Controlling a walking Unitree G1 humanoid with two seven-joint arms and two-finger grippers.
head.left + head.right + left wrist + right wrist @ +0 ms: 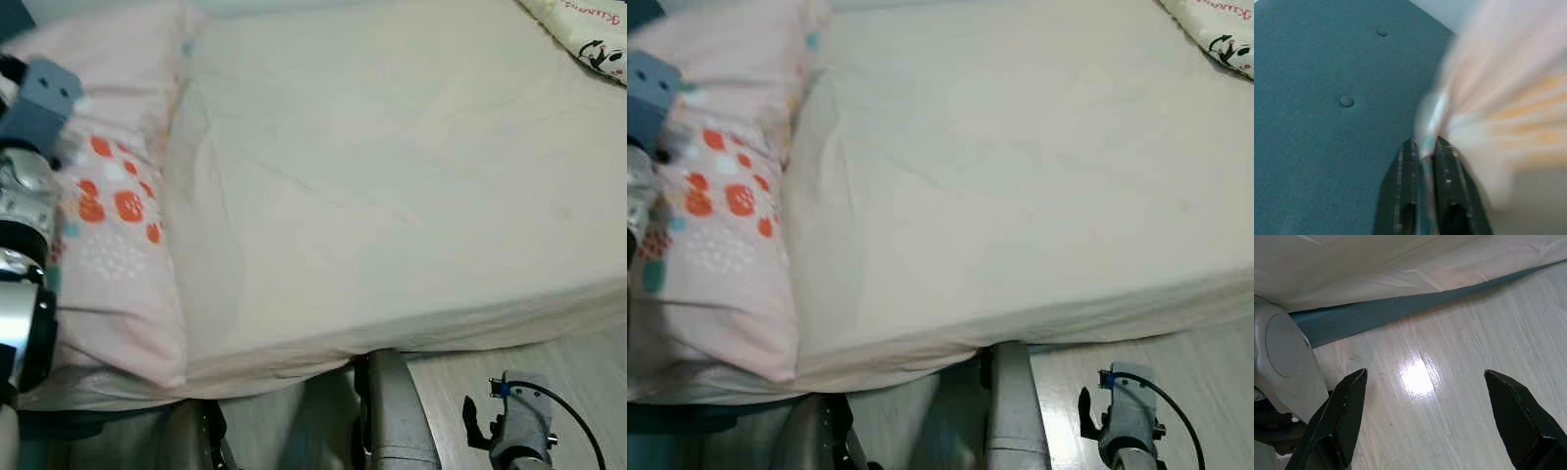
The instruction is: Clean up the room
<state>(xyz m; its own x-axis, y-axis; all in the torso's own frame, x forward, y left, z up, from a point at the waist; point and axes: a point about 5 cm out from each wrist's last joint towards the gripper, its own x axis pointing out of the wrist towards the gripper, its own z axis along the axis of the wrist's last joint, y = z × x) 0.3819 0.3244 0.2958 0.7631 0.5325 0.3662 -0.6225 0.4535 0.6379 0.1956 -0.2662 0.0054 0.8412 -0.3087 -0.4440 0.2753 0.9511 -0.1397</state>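
Pink pillow [118, 225] with orange dots lies at nine o'clock on the bed [392, 176], long side running away from us. Our left gripper [1422, 152] pinches its edge tight. Our right gripper [1425, 416] hangs wide apart over the floor [1449, 382] at five o'clock.

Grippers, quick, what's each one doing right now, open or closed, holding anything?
Left gripper: shut on the edge of the pink patterned pillow, beside the teal headboard.
Right gripper: open, holding nothing, hanging over the wood floor.
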